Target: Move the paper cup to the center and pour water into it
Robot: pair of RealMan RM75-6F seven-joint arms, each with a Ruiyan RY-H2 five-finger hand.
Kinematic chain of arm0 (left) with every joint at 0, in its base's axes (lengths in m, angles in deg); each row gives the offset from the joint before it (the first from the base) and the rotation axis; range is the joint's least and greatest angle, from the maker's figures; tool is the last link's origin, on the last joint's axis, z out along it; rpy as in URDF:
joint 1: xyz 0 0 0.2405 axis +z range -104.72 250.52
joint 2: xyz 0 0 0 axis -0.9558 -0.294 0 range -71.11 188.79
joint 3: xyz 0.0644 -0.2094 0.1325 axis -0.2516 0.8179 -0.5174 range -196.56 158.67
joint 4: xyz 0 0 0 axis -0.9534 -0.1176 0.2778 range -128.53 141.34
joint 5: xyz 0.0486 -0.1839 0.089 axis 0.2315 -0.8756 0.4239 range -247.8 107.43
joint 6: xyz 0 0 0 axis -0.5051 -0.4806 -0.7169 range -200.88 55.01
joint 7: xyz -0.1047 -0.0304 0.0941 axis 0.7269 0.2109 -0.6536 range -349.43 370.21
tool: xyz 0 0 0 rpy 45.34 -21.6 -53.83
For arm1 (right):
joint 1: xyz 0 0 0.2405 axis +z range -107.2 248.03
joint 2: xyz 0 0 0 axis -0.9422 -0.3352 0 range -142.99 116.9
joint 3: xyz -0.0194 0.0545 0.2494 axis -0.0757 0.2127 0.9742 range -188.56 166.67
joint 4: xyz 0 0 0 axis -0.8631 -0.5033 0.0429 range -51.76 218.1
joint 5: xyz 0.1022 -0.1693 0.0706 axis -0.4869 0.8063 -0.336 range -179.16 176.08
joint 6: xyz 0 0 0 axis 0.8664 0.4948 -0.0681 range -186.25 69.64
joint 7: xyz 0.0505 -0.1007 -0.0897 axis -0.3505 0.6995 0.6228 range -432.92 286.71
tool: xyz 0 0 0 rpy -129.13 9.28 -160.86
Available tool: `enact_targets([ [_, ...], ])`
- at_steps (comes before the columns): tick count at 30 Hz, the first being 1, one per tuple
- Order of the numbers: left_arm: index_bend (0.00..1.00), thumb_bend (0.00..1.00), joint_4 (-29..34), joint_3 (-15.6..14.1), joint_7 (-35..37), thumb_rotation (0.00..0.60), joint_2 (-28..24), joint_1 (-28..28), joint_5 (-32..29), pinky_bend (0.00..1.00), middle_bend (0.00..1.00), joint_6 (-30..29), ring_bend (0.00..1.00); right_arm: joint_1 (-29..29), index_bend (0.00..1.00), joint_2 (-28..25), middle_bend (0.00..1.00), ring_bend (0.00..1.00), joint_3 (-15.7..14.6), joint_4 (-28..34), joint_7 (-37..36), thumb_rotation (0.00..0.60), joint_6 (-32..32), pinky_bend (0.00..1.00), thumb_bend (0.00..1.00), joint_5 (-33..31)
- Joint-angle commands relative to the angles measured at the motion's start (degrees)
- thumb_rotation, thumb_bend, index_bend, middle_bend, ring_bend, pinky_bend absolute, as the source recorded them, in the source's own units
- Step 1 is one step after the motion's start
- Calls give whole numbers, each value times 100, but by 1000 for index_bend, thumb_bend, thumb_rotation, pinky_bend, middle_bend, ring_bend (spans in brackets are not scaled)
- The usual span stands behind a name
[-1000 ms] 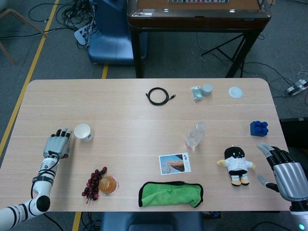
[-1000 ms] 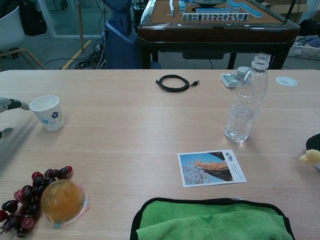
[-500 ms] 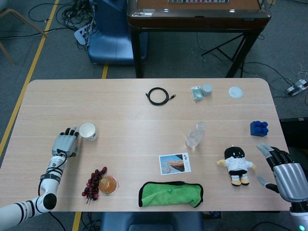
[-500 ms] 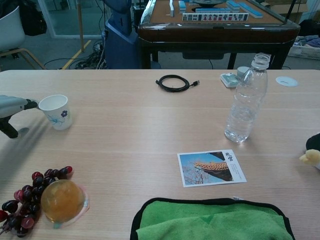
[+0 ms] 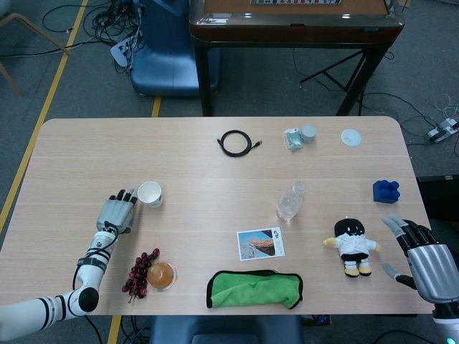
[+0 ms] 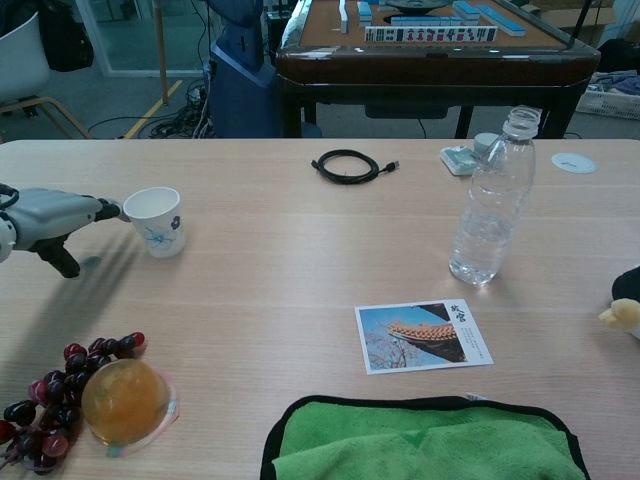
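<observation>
A white paper cup (image 5: pixel 150 193) (image 6: pixel 157 220) with a blue flower print stands upright left of the table's middle. My left hand (image 5: pixel 117 211) (image 6: pixel 55 222) lies flat just left of it, fingers stretched out with their tips touching the cup's side; nothing is held. A clear water bottle (image 5: pixel 290 201) (image 6: pixel 489 198) without a cap stands upright right of the middle. My right hand (image 5: pixel 423 259) hovers open at the table's right edge, far from the bottle, and shows only in the head view.
Grapes (image 5: pixel 142 273) and an orange jelly cup (image 6: pixel 125 400) sit near the front left. A green cloth (image 5: pixel 254 289), a photo card (image 6: pixel 423 336), a plush penguin (image 5: pixel 352 245), a blue block (image 5: pixel 386 190), a black cable (image 6: pixel 346 165), a bottle cap (image 5: pixel 308 132) and a white lid (image 5: pixel 351 137) lie around.
My left hand has slid rightward across the table, pushing the paper cup ahead of it toward the middle. The right hand and the bottle have stayed put.
</observation>
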Motion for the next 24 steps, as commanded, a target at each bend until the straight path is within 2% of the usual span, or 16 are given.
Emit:
enact_targets([
  [1,15,472,7,3,-49,600,53,-64,-17,163,0,-14,0,-3,158,-5,189,180,-4,-1,-12,600,6,292,0,12],
  [14,9,472,-173,37,-247,600,420,-437,-81,157,0,45,0,-13,158,-37,189,180,-37,18,-68,600,12,292,1,83],
  [24,4,472,-192,18,-226,600,613,-626,139,154,0,27,0,-28,158,-81,189,180,-47,21,-152,600,42,292,1,110],
])
